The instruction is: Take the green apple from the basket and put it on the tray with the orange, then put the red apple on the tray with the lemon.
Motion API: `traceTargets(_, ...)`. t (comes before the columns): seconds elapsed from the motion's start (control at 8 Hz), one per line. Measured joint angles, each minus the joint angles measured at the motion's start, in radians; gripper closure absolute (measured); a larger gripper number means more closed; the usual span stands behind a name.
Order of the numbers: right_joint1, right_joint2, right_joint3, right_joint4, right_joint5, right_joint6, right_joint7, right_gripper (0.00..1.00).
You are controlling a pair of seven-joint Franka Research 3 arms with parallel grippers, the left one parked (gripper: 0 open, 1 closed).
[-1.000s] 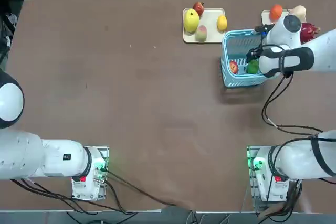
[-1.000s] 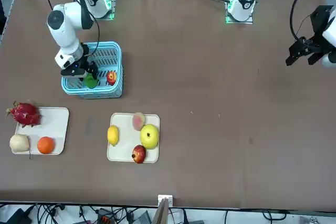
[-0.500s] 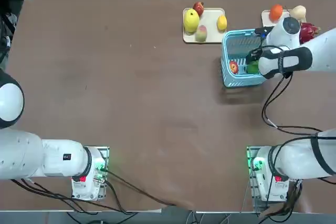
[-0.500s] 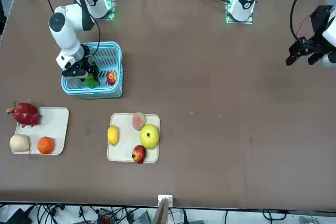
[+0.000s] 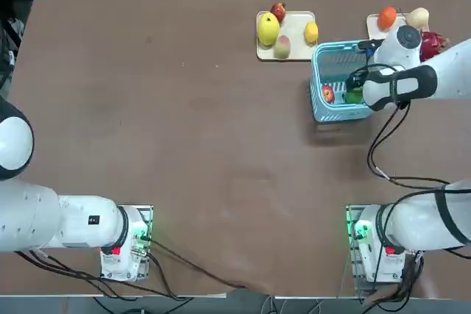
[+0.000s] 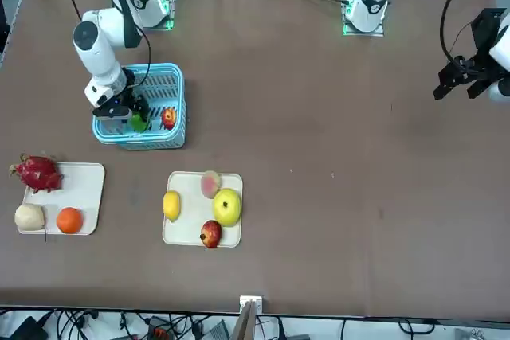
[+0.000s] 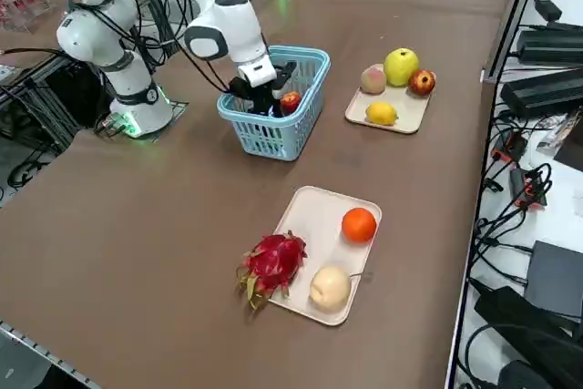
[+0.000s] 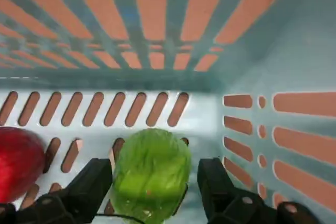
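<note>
— Where are you?

— My right gripper (image 8: 152, 179) is down inside the basket (image 5: 333, 56), upper right of the overhead frame, jaws spread wide with a finger (image 8: 86, 184) on either side of the green apple (image 8: 151, 174), not yet pinching it.

— What does only the wrist camera show?

— The gaps between pads and fruit; overhead, my wrist covers most of the green one.

— And the side camera?

— The dragon fruit (image 7: 359, 224) on its tray (image 7: 314, 216) with the orange, centre frame.
</note>
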Motion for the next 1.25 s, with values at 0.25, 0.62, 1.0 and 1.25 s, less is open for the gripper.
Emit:
traceTargets(0.25, 0.0, 0.015, 0.0, 0.0, 0.0, 0.015, 0.0, 0.01)
traceTargets(0.62, 0.0, 0.023, 0.001, 0.0, 0.0, 0.017, 0.0, 0.12)
traceTargets(1.0, 0.005, 0.019, 0.004, 0.003, 0.0, 0.025, 0.026, 0.28)
traceTargets(1.25, 0.032, -0.013, 0.009, 0.011, 0.0, 0.01, 0.101, 0.33)
